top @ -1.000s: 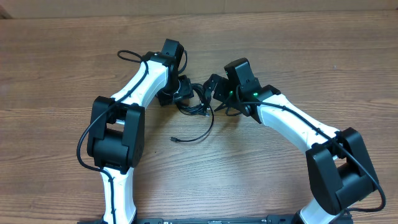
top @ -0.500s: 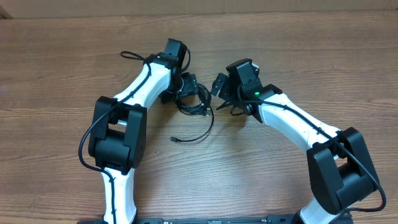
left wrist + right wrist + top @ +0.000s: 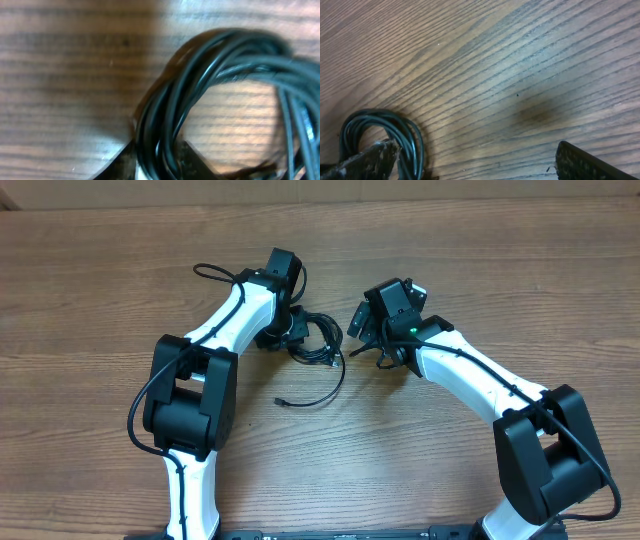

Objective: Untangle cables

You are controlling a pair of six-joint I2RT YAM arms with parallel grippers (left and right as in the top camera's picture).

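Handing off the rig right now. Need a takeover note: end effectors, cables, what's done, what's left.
Left end effector: closed around the coiled cables, down at the table.
Right end effector: open, empty, low beside the coil's loop.
Cables: one tangled bundle between the arms; one strand trails toward the robot and ends in a loose plug.
Done: a grip on the bundle, nothing separated.
Left: pull every cable apart.

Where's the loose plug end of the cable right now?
In the overhead view the loose plug end lies near the middle of the table, below the cable bundle and beside the left arm.
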